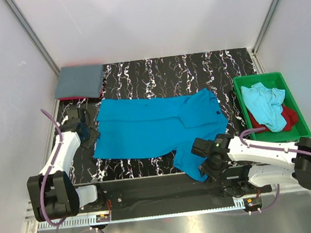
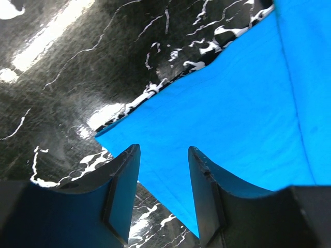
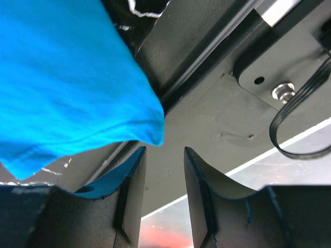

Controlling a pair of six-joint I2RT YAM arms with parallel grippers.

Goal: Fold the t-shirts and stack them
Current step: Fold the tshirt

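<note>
Marbled tabletop (image 1: 139, 73): green tray (image 1: 258, 76) holds aqua shirt (image 1: 266, 104) over red shirt (image 1: 290, 117).

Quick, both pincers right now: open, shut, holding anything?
Left pincer: open above the turquoise t-shirt, nothing clamped.
Right pincer: open, holding nothing.

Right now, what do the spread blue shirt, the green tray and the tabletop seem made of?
Blue shirt: soft matte cloth; it wrinkles and drapes. Green tray: likely rigid plastic, straight rim. Tabletop: glossy black, white veins, glare; stone or laminate unclear.
</note>
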